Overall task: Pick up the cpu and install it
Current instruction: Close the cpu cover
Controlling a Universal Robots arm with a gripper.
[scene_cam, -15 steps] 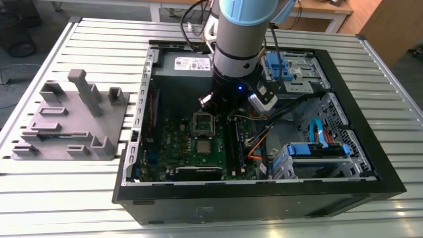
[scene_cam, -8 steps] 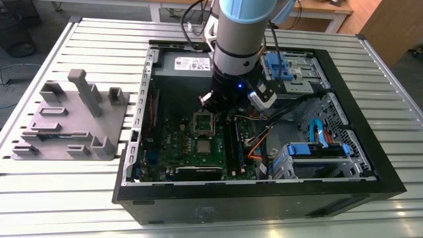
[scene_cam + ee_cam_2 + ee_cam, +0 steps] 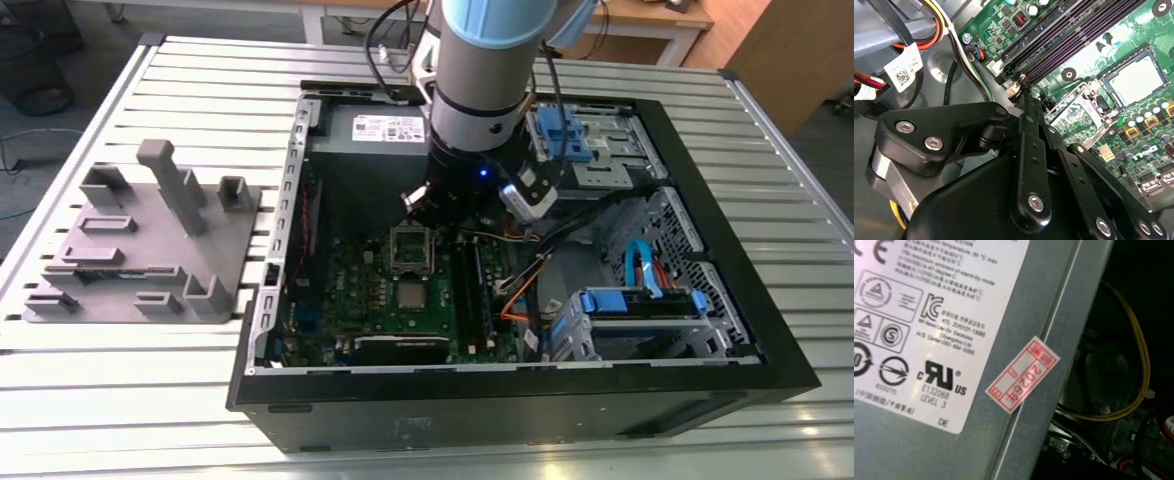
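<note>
As the cpu [image 3: 1136, 80], a flat square with a shiny silver-grey lid, lies seated on the green board [image 3: 1141, 25] with the hollow metal frame [image 3: 1080, 114] open just beside it, a knock could skew it on the fine contacts beneath. The black claw [image 3: 1023, 86] hangs over the board, apart from the cpu and seemingly pinched narrow on nothing; loose rubbery cables [image 3: 943, 27] nearby could snag it.

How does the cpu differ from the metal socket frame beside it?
The cpu has a solid silver-grey top; the socket frame is hollow, with green board showing through. In the exterior view the cpu is a small square; the socket frame is larger and rectangular. Both are silvery metal, side by side on the motherboard.
</note>
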